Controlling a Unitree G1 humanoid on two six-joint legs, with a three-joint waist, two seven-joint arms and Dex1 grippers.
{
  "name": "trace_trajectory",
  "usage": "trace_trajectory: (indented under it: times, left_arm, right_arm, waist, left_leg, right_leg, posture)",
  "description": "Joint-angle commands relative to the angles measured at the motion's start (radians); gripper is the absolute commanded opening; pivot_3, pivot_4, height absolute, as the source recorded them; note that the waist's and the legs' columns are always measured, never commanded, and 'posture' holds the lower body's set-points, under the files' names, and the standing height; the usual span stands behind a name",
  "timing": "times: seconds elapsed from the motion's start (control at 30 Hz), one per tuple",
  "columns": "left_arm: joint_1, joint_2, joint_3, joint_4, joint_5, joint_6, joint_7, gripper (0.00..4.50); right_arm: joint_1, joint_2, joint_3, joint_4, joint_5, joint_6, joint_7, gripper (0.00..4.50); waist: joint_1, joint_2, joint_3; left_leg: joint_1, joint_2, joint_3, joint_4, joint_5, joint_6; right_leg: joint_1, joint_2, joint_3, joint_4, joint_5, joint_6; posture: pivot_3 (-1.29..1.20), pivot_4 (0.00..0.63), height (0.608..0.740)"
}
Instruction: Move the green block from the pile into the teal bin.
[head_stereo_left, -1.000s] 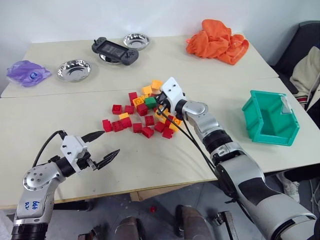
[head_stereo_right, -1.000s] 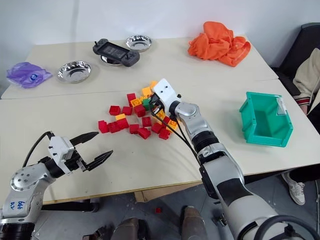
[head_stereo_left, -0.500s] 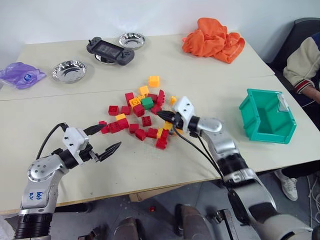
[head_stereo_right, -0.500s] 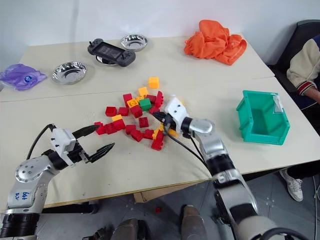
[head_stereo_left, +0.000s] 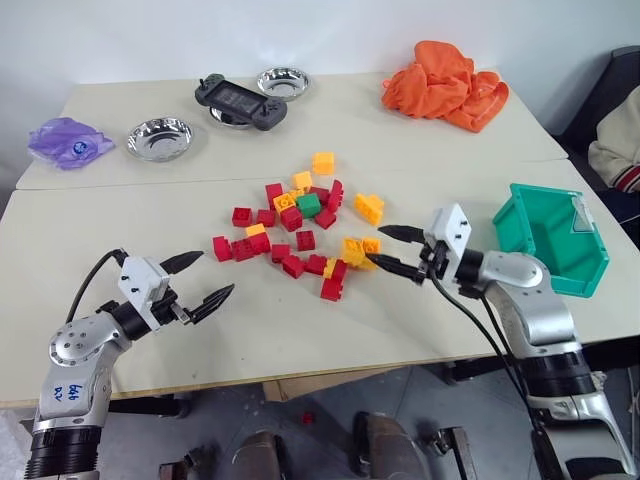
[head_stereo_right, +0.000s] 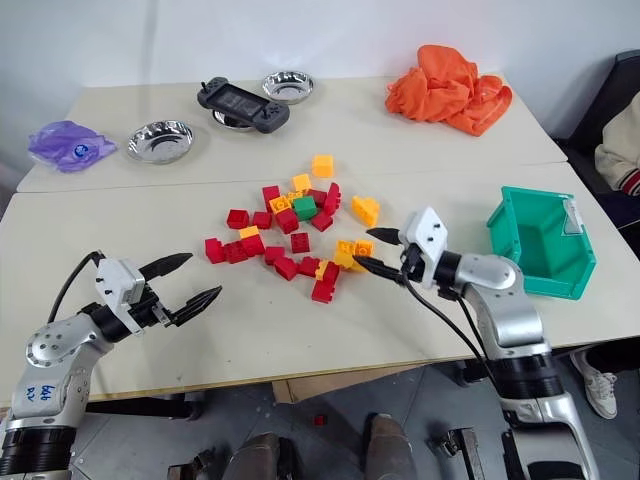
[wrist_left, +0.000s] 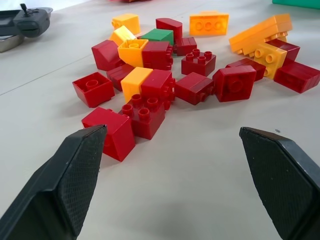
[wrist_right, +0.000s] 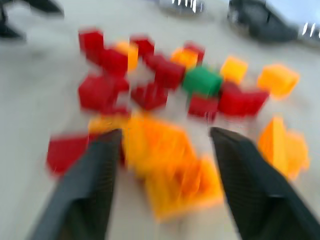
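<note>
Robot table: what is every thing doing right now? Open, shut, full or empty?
left gripper: open, empty.
right gripper: open, empty, near yellow bricks.
green block: lying in the pile.
teal bin: empty, upright.
steel bowls: empty.
orange cloth: crumpled.

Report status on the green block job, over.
Both grippers open and empty: left gripper, right gripper. Green block sits in the pile, hemmed by red bricks. Teal bin holds no block.
</note>
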Motion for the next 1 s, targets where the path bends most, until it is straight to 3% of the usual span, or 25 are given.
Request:
trace_trajectory:
  times: [0.03,0.07,0.4,0.53,0.67,0.8,1.0]
  left_arm:
    - [-0.015,0.010,0.025,-0.029,-0.022,-0.001,-0.002,4.50]
    - [-0.017,0.010,0.026,-0.026,-0.021,-0.001,-0.002,4.50]
    - [-0.132,-0.001,-0.009,-0.027,-0.023,0.050,0.026,4.50]
    - [-0.352,-0.028,-0.146,0.062,0.044,0.100,-0.001,4.50]
    - [-0.624,-0.099,-0.294,0.285,0.146,0.108,-0.050,4.50]
    - [-0.927,-0.210,-0.416,0.686,0.301,0.019,-0.050,4.50]
    - [-1.160,-0.302,-0.482,1.117,0.466,-0.158,0.063,4.50]
  right_arm:
    - [0.030,-0.023,-0.070,-0.014,0.050,-0.044,0.020,4.30]
    - [0.042,-0.025,-0.083,-0.009,0.059,-0.051,0.024,4.45]
    - [0.158,-0.049,-0.177,-0.069,0.147,-0.064,0.058,4.45]
    - [0.224,-0.053,-0.222,-0.173,0.176,-0.031,0.008,4.45]
    - [0.266,-0.062,-0.233,-0.259,0.202,0.014,-0.020,4.45]
    - [0.307,-0.076,-0.249,-0.364,0.239,0.064,-0.048,4.45]
    - [0.365,-0.076,-0.285,-0.491,0.276,0.122,-0.121,4.45]
  waist:
    - [0.005,0.000,0.000]
    - [0.007,0.000,0.000]
    - [0.015,0.000,0.000]
    - [0.038,0.000,0.000]
    - [0.047,0.000,0.000]
    - [0.060,-0.001,0.000]
    - [0.050,-0.002,0.001]
  left_leg:
    - [0.000,0.000,0.000,0.000,0.000,0.000]
    - [0.000,0.000,0.000,0.000,0.000,0.000]
    - [0.000,0.000,0.000,0.001,0.000,0.000]
    - [0.000,0.000,-0.001,0.002,0.000,0.000]
    - [0.000,-0.001,-0.001,0.003,0.000,0.001]
    - [-0.001,-0.001,-0.001,0.003,0.000,0.001]
    - [-0.001,-0.002,-0.001,-0.004,0.000,0.001]
  right_leg:
    - [0.000,0.000,0.000,0.000,0.000,0.000]
    - [0.000,0.000,0.000,0.000,0.000,0.000]
    - [0.001,0.000,0.000,0.000,0.000,0.000]
    - [0.001,0.000,0.000,0.000,0.000,0.000]
    - [0.003,0.000,-0.001,-0.001,0.001,0.001]
    - [0.003,0.001,-0.001,-0.003,0.001,0.002]
    - [0.003,0.001,-0.002,-0.011,0.002,0.004]
  posture:
    - [0.00,0.150,0.740]
    - [0.00,0.150,0.740]
    - [0.00,0.150,0.740]
    - [0.00,0.150,0.740]
    - [0.00,0.150,0.740]
    - [0.00,0.150,0.740]
    - [0.00,0.150,0.740]
